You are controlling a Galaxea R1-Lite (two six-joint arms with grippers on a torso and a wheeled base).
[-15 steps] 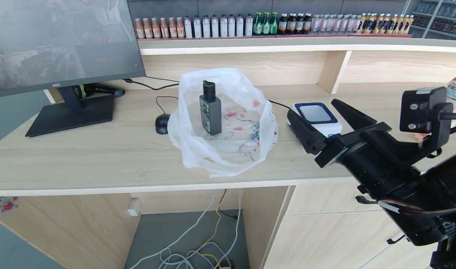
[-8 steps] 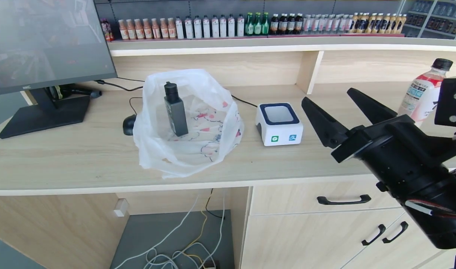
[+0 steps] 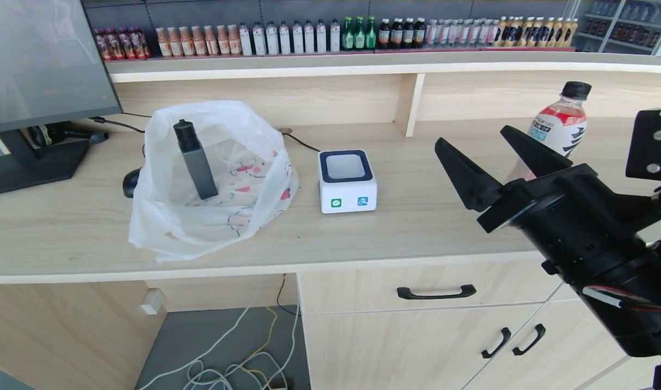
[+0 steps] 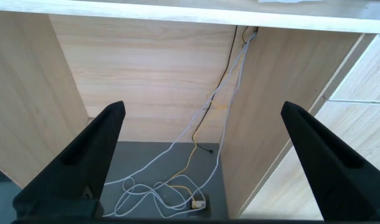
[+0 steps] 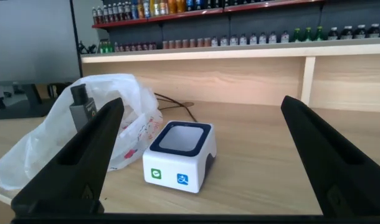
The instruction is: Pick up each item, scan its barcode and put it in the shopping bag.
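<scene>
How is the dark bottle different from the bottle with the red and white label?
The dark bottle is grey and flat-sided; the labelled bottle is round and pale. The dark bottle sits inside the shopping bag; the labelled bottle stands on the bare counter. Both have black tops.

Bench (image 3: 417,227): pale wood, spread out before me.
Far left: monitor stand (image 3: 35,165), with a mouse (image 3: 130,182) just beside the bag.
Left of middle: white shopping bag (image 3: 265,179), mouth open.
Middle: scanner (image 3: 347,181), near the bag, not touching it.
My right: drink bottle (image 3: 559,122), upright, toward the back.
</scene>
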